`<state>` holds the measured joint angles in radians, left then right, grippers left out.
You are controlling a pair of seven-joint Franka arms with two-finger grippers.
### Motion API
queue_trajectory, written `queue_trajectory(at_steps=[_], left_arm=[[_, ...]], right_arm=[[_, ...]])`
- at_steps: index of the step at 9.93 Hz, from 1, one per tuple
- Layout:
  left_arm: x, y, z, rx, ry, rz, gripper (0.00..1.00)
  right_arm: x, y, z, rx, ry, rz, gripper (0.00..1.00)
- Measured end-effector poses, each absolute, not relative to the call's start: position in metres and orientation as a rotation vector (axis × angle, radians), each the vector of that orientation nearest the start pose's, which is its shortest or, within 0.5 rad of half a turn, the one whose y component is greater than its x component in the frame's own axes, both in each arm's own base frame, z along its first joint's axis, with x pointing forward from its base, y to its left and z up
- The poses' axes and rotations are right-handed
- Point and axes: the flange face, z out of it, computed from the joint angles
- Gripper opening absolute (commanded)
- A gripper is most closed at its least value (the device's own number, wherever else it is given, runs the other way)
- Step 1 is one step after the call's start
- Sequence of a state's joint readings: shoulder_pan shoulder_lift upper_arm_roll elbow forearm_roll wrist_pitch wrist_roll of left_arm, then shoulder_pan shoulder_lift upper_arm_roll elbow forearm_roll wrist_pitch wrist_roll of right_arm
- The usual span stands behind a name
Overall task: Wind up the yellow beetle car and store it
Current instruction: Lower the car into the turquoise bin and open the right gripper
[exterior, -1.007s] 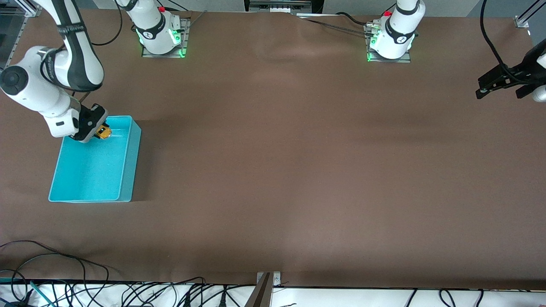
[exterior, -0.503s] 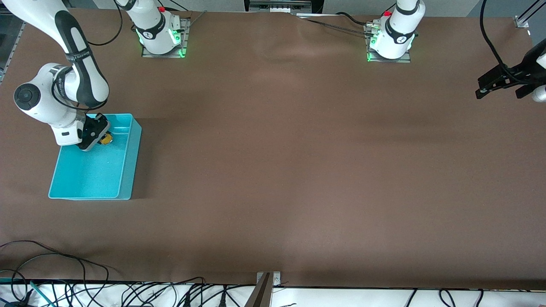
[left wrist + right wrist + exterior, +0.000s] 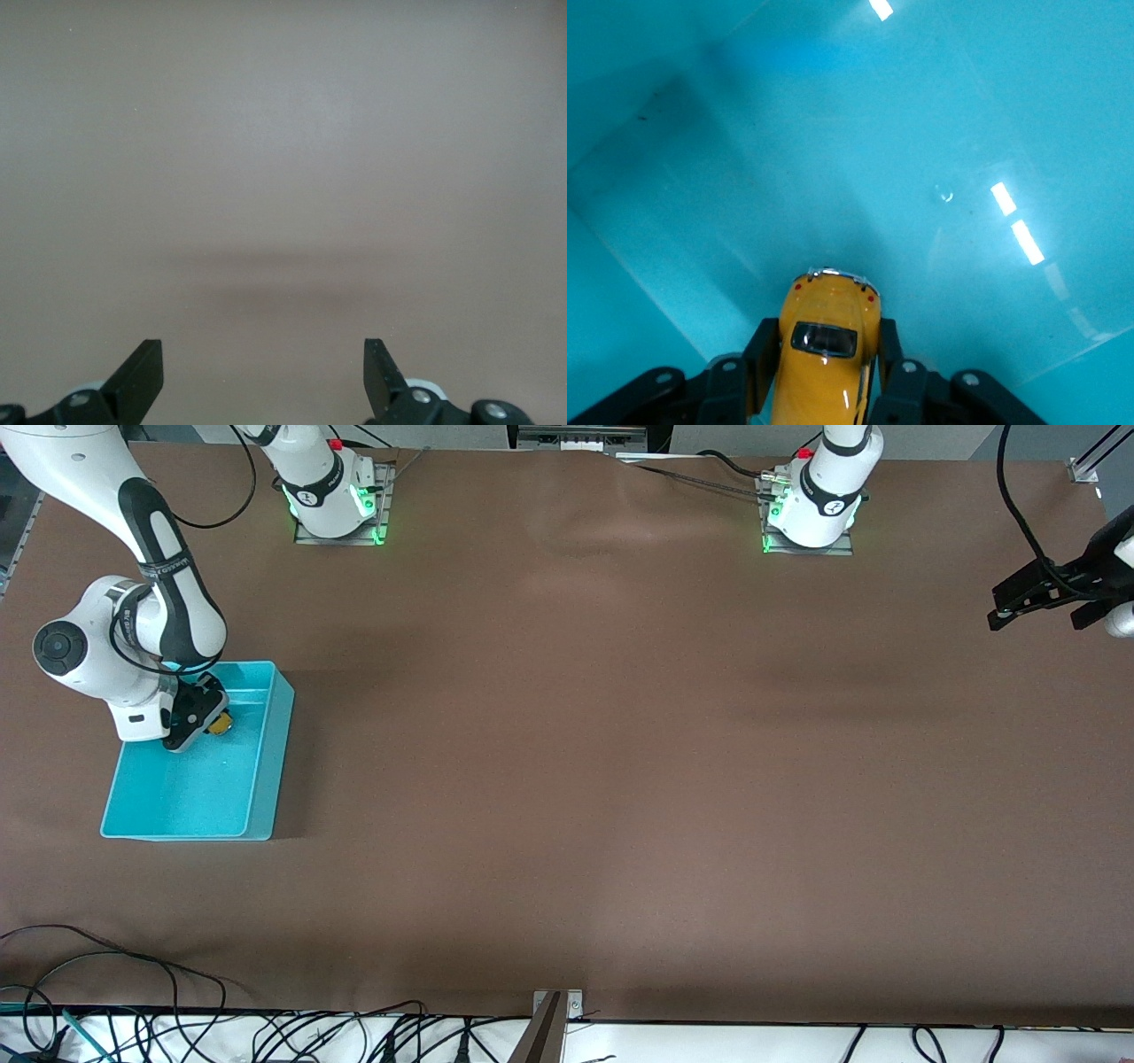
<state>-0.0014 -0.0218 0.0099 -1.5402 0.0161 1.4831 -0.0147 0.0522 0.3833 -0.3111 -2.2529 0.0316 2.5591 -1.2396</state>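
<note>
The car (image 3: 827,352) is pinched between the right gripper (image 3: 824,372) fingers, low inside the bin (image 3: 266,762), at the bin's end farther from the front camera. The left gripper (image 3: 263,376) waits spread over bare table (image 3: 620,735) at its own end.

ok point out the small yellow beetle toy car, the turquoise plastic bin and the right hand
small yellow beetle toy car (image 3: 826,354): right wrist view, on its roof
turquoise plastic bin (image 3: 275,753): front view, on its side wall
right hand (image 3: 824,372): right wrist view, midway between its fingertips
</note>
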Motion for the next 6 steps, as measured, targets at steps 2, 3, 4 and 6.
queue_trajectory(at_steps=[2,3,4,6], left_arm=[[0.539,0.006,0.643,-3.125,-0.038,0.055,1.00],[0.539,0.006,0.643,-3.125,-0.036,0.055,1.00],[0.539,0.005,0.643,-3.125,-0.033,0.055,1.00],[0.539,0.003,0.643,-3.125,-0.028,0.055,1.00]], right_arm=[[0.518,-0.142,0.198,-2.806,-1.481,0.166,1.00],[0.525,-0.141,0.205,-2.815,-1.491,0.141,1.00],[0.539,-0.138,0.225,-2.818,-1.504,0.107,1.00],[0.578,-0.131,0.304,-2.794,-1.460,0.104,1.00]])
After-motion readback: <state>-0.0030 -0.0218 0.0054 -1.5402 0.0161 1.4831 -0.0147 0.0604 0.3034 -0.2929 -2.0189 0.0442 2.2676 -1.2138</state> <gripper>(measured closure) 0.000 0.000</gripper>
